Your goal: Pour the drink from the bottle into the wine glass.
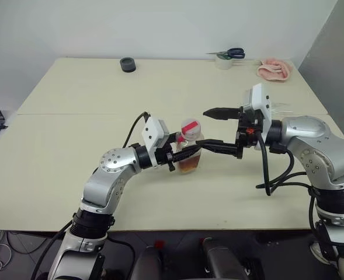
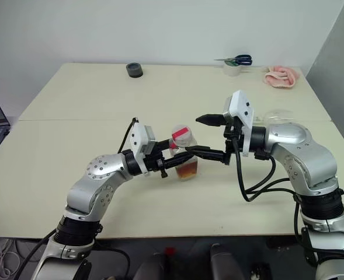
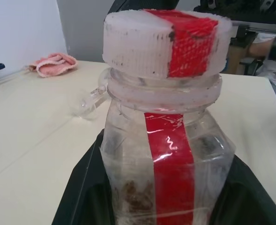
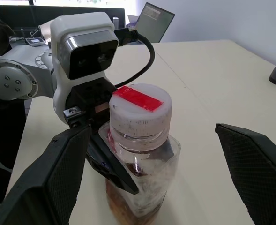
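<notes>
Even, bright, diffuse light falls from overhead. The pale surface (image 1: 72, 151) carries only soft, faint shadows beneath the arms. Small white glints sit on the bottle (image 3: 168, 154), on its red label and clear shoulders. In the left wrist view the near bottle is sharp, while the background toward 10 o'clock is slightly soft and washed pale.

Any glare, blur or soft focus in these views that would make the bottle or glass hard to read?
Left wrist view: glare streaks on the red label strip of the small clear plastic bottle; the clear stemmed wine glass lying behind is soft and faint. Right wrist view: the right gripper's own black fingers look slightly soft, the bottle's white cap crisp. Left eye view: even light, weak shadows.
</notes>
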`<state>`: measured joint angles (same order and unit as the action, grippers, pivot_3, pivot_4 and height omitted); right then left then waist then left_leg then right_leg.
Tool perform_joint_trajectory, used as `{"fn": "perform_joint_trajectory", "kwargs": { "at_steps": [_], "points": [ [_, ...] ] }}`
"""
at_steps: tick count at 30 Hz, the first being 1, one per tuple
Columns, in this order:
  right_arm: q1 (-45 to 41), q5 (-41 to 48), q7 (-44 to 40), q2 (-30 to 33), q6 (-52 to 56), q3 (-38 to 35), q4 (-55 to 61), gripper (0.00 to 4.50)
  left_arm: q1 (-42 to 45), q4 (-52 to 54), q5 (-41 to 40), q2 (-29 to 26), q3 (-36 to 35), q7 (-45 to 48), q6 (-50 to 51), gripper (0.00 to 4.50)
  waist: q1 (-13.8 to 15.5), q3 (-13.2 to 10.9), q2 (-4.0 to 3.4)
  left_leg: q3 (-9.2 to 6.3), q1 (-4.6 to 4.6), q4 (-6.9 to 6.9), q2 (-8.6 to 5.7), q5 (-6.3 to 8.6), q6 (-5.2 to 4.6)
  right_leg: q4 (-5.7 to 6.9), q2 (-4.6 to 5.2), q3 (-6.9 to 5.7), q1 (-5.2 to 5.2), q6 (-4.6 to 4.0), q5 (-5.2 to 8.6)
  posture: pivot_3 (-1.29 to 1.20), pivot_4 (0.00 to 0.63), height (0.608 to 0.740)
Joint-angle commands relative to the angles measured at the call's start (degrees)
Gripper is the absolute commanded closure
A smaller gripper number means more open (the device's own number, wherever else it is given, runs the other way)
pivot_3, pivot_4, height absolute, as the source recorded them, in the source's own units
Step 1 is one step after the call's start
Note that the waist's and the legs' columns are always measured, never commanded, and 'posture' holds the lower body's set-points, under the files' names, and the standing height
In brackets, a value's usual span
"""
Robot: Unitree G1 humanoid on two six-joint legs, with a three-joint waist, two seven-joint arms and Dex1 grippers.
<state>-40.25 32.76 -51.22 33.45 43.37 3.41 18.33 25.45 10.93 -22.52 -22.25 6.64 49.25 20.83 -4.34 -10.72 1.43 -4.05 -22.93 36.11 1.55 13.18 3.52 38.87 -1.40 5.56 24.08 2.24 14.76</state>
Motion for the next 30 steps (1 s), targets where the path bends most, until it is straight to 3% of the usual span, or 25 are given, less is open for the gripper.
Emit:
{"fn": "perform_joint_trajectory", "kwargs": {
  "at_steps": [1, 10, 13, 19, 20, 30],
  "points": [
    [-2.44, 2.01, 2.74, -1.23, 2.47, -1.25, 2.3, 0.0, 1.03, 2.89, -1.09, 0.32, -0.73, -0.26, -0.78, 2.72, 0.01, 0.0, 0.0, -0.01, 0.0, 0.0, 0.01, 0.0, 0.0, 0.0, -0.01, -0.01, 0.0, 0.0, 0.0, 0.0, 0.15, 0.74],
    [-2.86, 4.43, 3.79, -3.67, 5.89, -0.04, 1.96, 0.0, 1.1, 2.78, -0.73, 0.45, -0.73, -0.74, -0.96, 2.72, 0.23, 0.0, 0.0, -0.01, -0.02, 0.0, -0.01, 0.0, 0.0, -0.01, 0.02, -0.01, -0.01, 0.0, 0.0, 0.0, 0.15, 0.74],
    [-2.9, 5.06, 4.25, -4.25, 6.43, -0.33, 1.88, 0.55, 0.77, 3.09, -0.76, 0.32, -0.8, -1.02, -0.9, 2.72, 0.23, 0.0, 0.0, -0.01, -0.02, 0.0, -0.01, 0.0, 0.0, -0.01, 0.01, -0.02, 0.0, 0.0, 0.0, 0.0, 0.15, 0.74],
    [-3.48, 3.64, 5.37, -4.38, 6.02, 0.74, 1.32, 2.68, 0.57, 3.29, -0.75, 0.18, -0.74, -1.54, -0.88, 2.72, 0.21, 0.0, 0.0, 0.0, -0.02, 0.0, -0.01, 0.0, 0.0, -0.01, 0.02, -0.01, 0.0, 0.0, 0.0, 0.0, 0.15, 0.74],
    [-3.56, 3.53, 5.77, -4.59, 5.96, 0.88, 1.18, 2.78, 0.51, 3.31, -0.75, 0.13, -0.78, -1.6, -0.89, 2.72, 0.2, 0.0, 0.0, 0.0, -0.01, 0.0, -0.01, 0.0, 0.0, -0.01, 0.01, -0.01, 0.0, 0.0, 0.0, 0.0, 0.15, 0.74],
    [-6.53, 5.78, 4.78, -4.64, 5.34, -2.01, -1.94, 2.8, 0.29, 2.96, -0.42, -0.23, -0.51, -1.54, -1.23, 2.72, 0.22, 0.0, 0.0, -0.02, -0.02, 0.0, 0.0, 0.0, 0.0, -0.01, 0.0, -0.02, 0.0, 0.0, 0.0, 0.0, 0.15, 0.74]
  ]
}}
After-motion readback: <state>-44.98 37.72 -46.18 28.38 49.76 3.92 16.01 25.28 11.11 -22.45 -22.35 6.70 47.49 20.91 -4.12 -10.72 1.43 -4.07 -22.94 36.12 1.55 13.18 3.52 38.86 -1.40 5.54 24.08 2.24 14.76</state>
